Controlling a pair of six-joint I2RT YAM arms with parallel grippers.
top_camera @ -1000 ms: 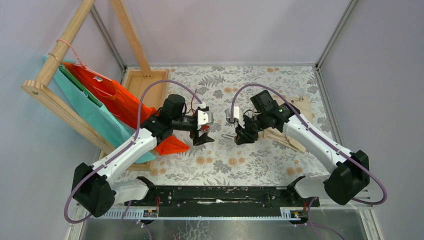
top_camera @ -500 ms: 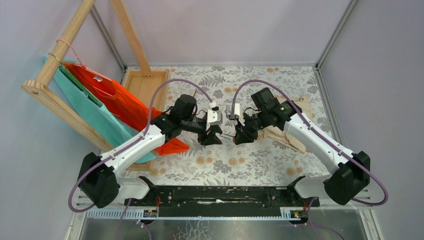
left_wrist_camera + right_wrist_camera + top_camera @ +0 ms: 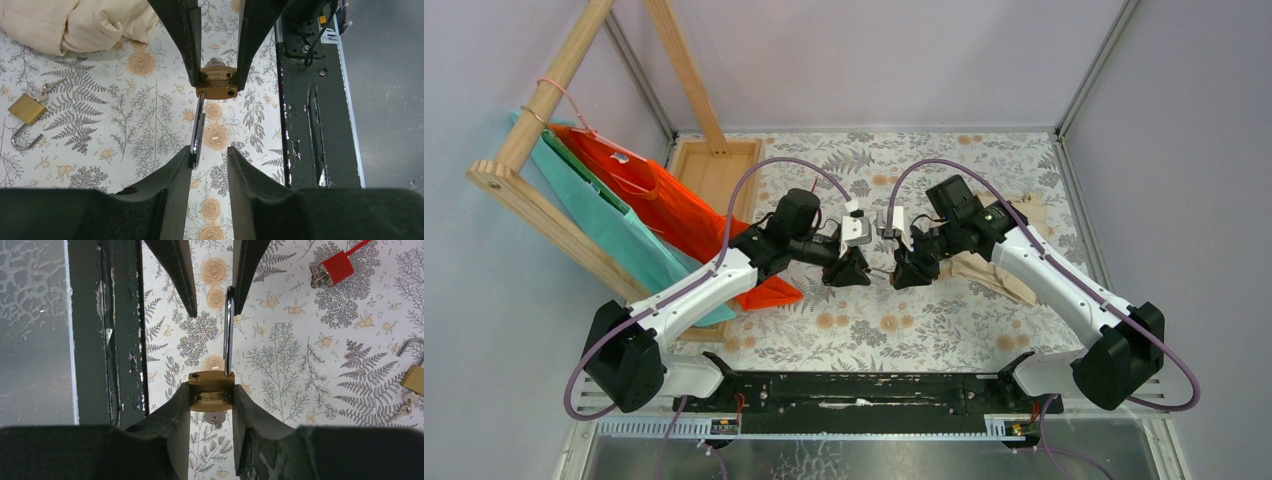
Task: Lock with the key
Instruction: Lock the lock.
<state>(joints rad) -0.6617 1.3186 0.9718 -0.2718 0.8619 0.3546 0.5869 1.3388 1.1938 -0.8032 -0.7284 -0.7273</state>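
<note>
The red padlock (image 3: 340,267) lies untouched on the floral tablecloth (image 3: 300,350), on the side away from the arm bases and well apart from both grippers. In the right wrist view its long axis runs on a slant, with silver keys (image 3: 316,276) at the lower-left end of the body. Its thin red cable (image 3: 361,246) leaves the opposite end toward the upper right and runs out of the picture. The right gripper (image 3: 211,390) pinches a brass padlock (image 3: 216,86) by the narrow sides of its body, above the cloth, with a small key (image 3: 215,420) sticking out of its base toward the right wrist. Its steel shackle (image 3: 228,330) has one leg out of the body, the empty hole showing, and reaches level toward the left gripper (image 3: 210,152). That gripper's fingers stand partly spread around the shackle's bend, which lies against one finger (image 3: 177,170) with a gap to the other. A second brass padlock (image 3: 27,109), shackle open and keys beside it, lies flat on the cloth near a cream cloth bundle (image 3: 75,25)
</note>
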